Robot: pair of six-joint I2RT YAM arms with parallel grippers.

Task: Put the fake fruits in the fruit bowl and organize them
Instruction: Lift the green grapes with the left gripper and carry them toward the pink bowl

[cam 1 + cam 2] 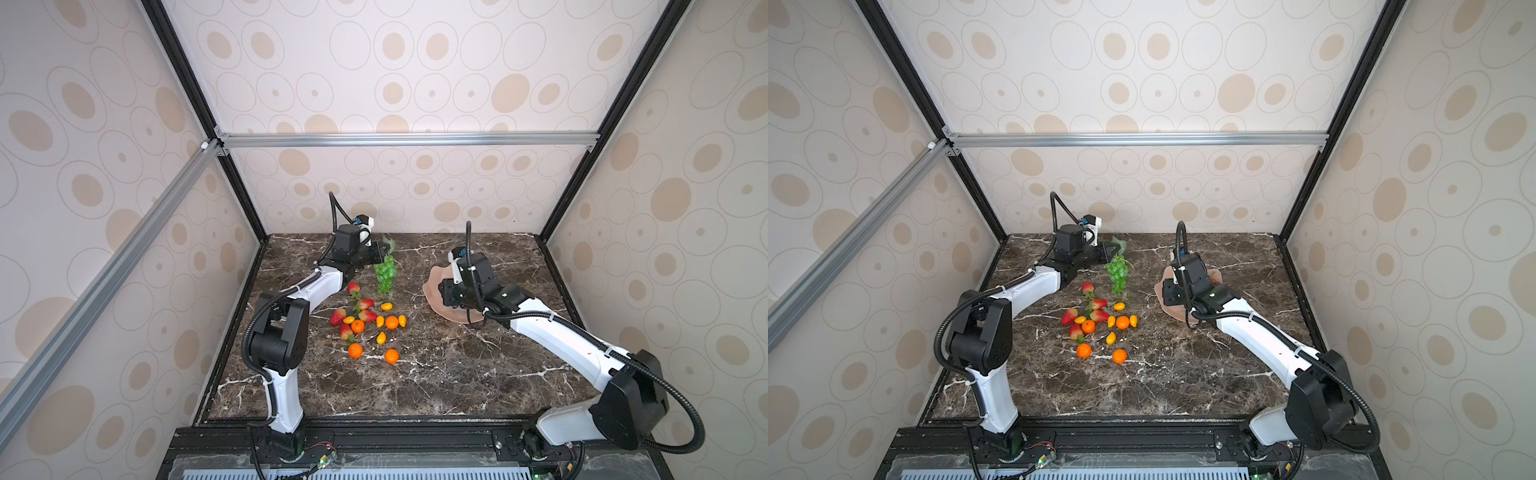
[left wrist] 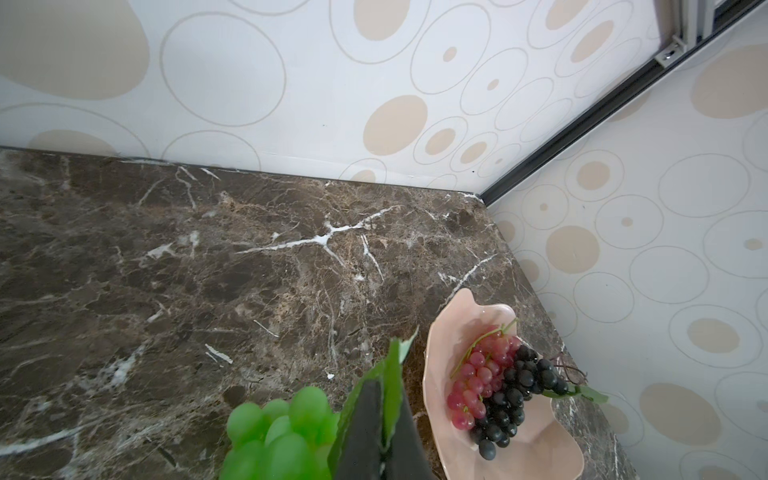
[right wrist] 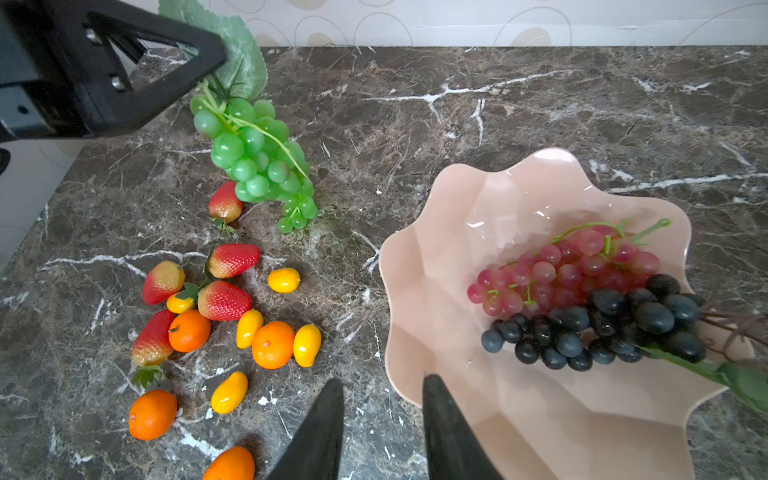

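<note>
A: While the left gripper (image 1: 379, 255) pinches the leaf (image 1: 390, 245) of the green grape bunch (image 1: 384, 276), where is that bunch?
B: Just left of centre in both top views, above the strawberries (image 1: 365, 304), tangerines (image 1: 392, 322) and kumquats (image 1: 381, 337) scattered on the table (image 1: 415, 395).
A: And the right gripper (image 3: 383, 379)?
B: Spread, empty, over the rim of the fruit bowl (image 1: 434, 282), right of centre. Red-purple grapes (image 3: 561, 270) and black grapes (image 3: 602, 324) lie inside.
</note>
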